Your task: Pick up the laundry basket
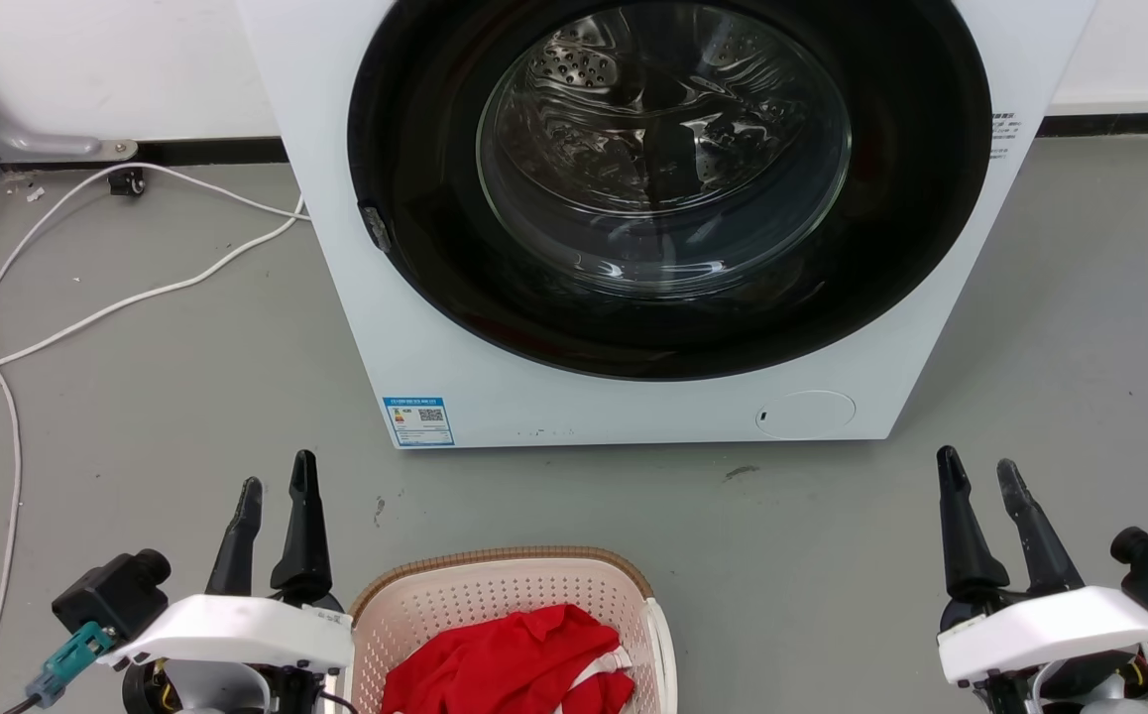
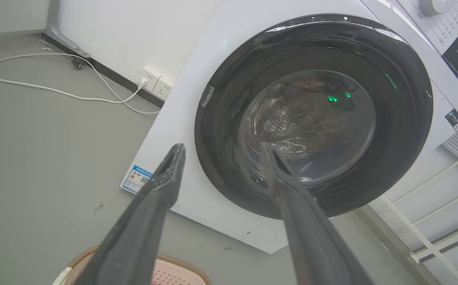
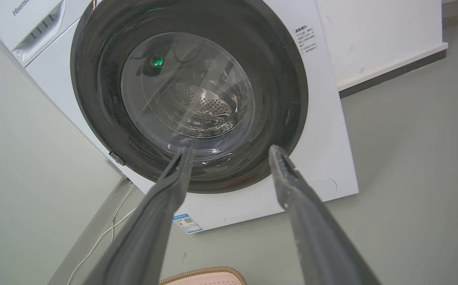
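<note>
Head view. Laundry basket (image 1: 480, 600) sits on the grey floor (image 1: 187, 416) at 6 o'clock, partly cut off by the bottom edge. The brown rim faces the washer (image 1: 554, 397), which stands at 12 o'clock and well apart from the basket. A red garment (image 1: 519, 659) lies inside the basket, with a white strip at its right edge.

Left gripper (image 1: 277, 471) at 7 o'clock: jaws spread, nothing between them, tips pointing toward 12. Its white wrist housing is just beside the basket's left rim; cannot tell whether they touch. Right gripper (image 1: 978, 458) at 4 o'clock: jaws spread, empty, well apart from the basket, bare floor between them.

Washer door closed, dark ring around the glass, steel drum visible behind it. Blue label at the lower left of the white front. White cable (image 1: 138, 297) trails over the floor at 9 to 10 o'clock.

Left wrist view: left gripper (image 2: 224, 146) open toward the washer door; basket rim (image 2: 181, 264) at 6 o'clock beneath the fingers.

Right wrist view: right gripper (image 3: 231, 147) open, also toward the door; a sliver of the basket (image 3: 205, 274) at 6 o'clock.
</note>
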